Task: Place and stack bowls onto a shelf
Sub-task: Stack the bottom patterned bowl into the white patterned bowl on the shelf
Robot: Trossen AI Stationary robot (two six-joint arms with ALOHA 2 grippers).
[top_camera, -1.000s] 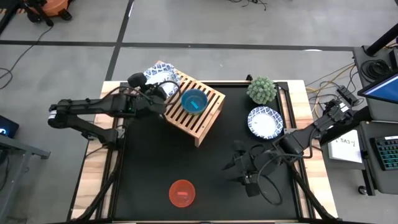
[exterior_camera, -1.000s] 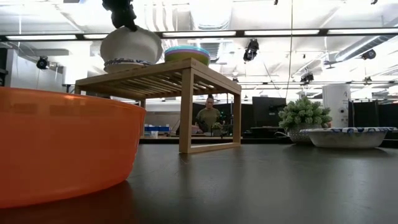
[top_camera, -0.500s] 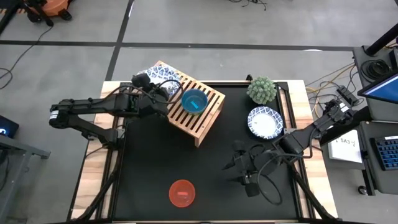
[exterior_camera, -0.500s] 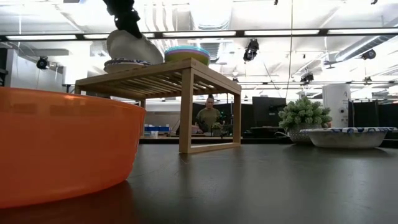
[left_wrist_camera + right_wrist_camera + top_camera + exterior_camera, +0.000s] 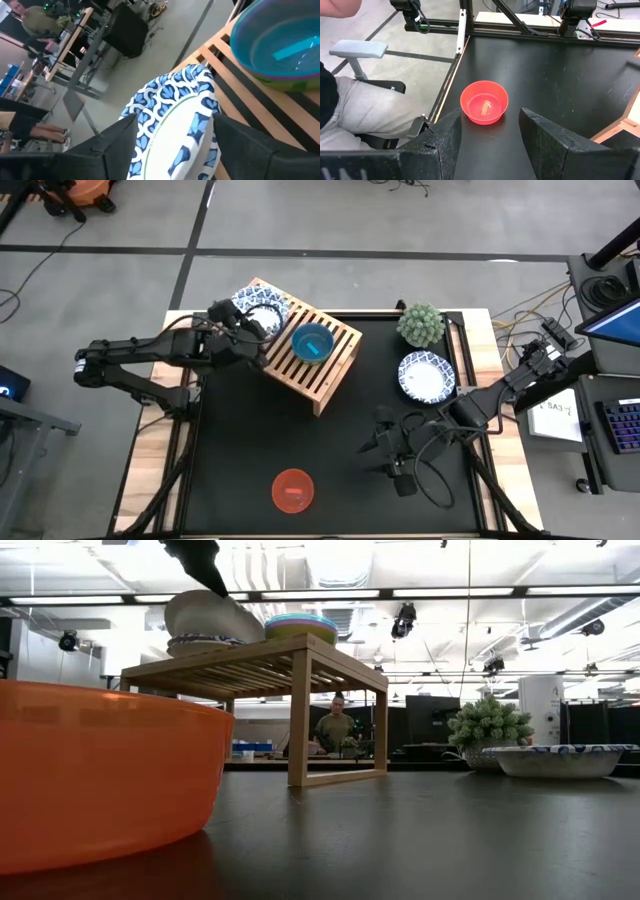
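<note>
A white bowl with a blue-patterned rim [image 5: 170, 125] lies tilted on another such bowl [image 5: 195, 642] at the far left end of the wooden shelf [image 5: 330, 375]. My left gripper [image 5: 245, 330] is open just above it, one finger on each side of its rim. A stack of plastic bowls, teal on top [image 5: 312, 345], stands on the shelf beside them. A red bowl [image 5: 293, 489] sits near the table's front edge. Another white patterned bowl [image 5: 427, 376] sits at the right. My right gripper [image 5: 385, 445] hangs open over the table's middle right, with nothing between its fingers. My left gripper has its open fingers [image 5: 115, 145] on either side of the tilted bowl's raised rim [image 5: 200, 85], coming from above and from the table's left. Whether they touch the rim, I cannot tell. The bowl leans with its lower edge on the bowl beneath.
A small spiky green plant [image 5: 422, 325] stands at the back right, next to the patterned bowl. A person sits beside the table's edge [image 5: 350, 100], and another stands in the room behind [image 5: 335, 725].
My left gripper has opened and let go of the white patterned bowl. The bowl stood nearly on edge in the grip. It has tipped down and now leans flatter on the bowl beneath it on the shelf. My right arm has kept still.
</note>
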